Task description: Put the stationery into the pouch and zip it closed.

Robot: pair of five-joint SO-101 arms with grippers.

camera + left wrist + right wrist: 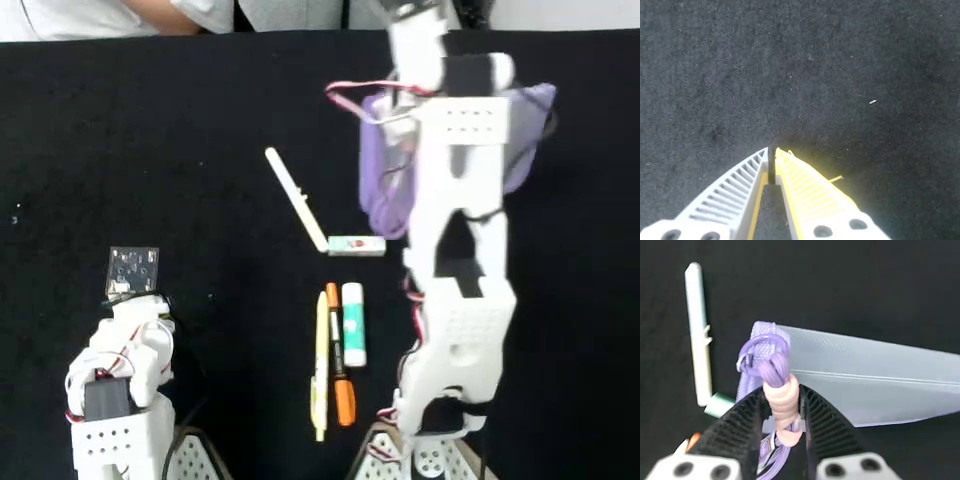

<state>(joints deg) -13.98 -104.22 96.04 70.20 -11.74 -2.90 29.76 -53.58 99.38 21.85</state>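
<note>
The right gripper (782, 391) clamps its jaws on the pink cord (781, 407) tied to the purple loop (763, 353) at one end of the pouch (865, 372), which lies at the far right of the table (150, 130) under the outstretched right arm. The left gripper (772, 153), jaws pressed together on nothing, hangs over bare cloth at the near left, well apart from everything. The step in hand looks like the first one: taking the pull to open the pouch, or to set it in place, before anything goes in. The pouch looks flat, and no stationery can be seen inside it; whether its zip is open cannot be told. All five pieces lie out on the table: a white pen (295, 198) lies slantwise just beside the pouch, a block (357, 245) lies at the pen's near end, and closer in a yellow pen (320, 365), an orange marker (340, 360) and a glue stick (353, 323) lie side by side. The next move likely calls for a straight draw along the zip line; with nothing pinning the pouch, it may slide with the cord rather than open, so the idle left arm may be needed to steady it.
</note>
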